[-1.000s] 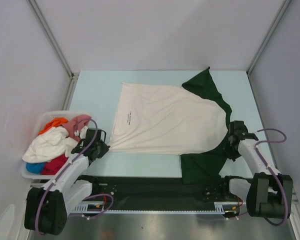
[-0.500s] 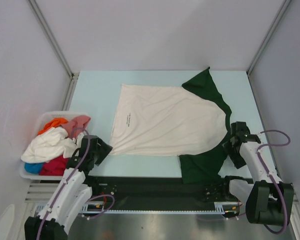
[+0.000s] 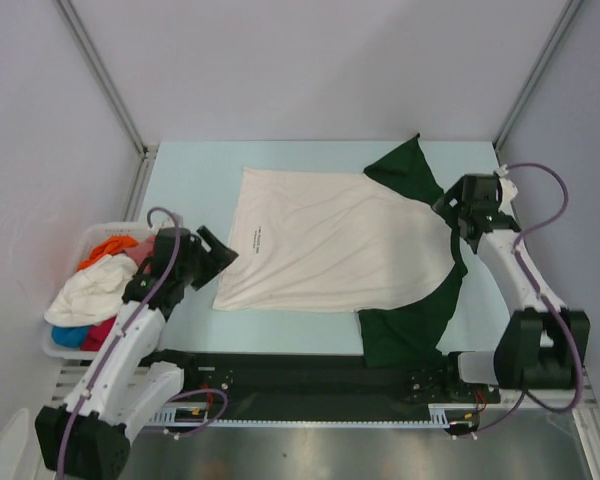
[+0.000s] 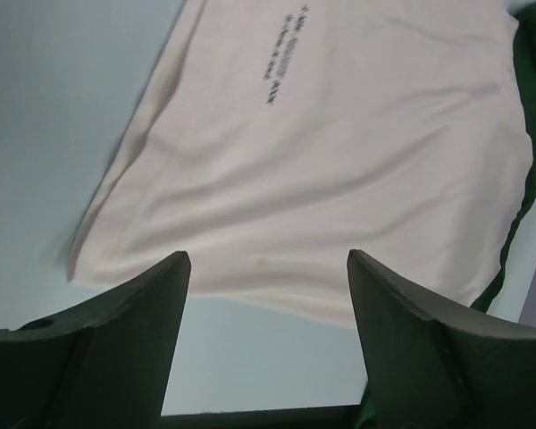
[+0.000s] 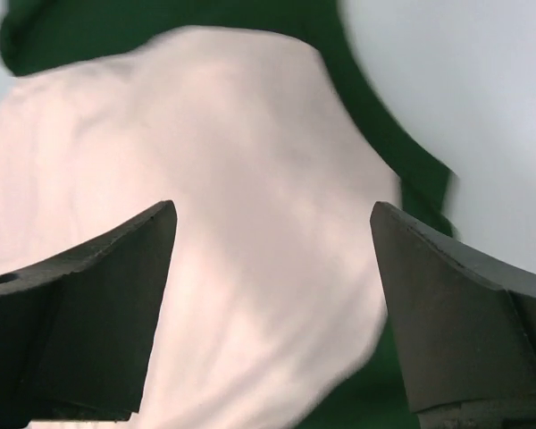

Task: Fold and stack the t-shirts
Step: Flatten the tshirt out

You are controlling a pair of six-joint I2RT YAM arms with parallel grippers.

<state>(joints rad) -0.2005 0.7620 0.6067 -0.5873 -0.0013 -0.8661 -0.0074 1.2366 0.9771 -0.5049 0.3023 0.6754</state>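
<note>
Between left hand (image 3: 218, 250) and right hand (image 3: 458, 208), cream t-shirt (image 3: 330, 250) with dark green sleeves flat on the bench (image 3: 190, 190) (small dark print toward the left hand), both hands spread wide and empty, left by the hem, right by the far sleeve, other tees (image 3: 92, 292) heaped in a basket (image 3: 52, 345) left of the left hand

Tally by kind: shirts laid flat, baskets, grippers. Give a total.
Flat t-shirt: 1
Basket: 1
Grippers: 2 (left gripper, right gripper, both open)
Total: 4, with the bunched tees in the basket left uncounted.
</note>
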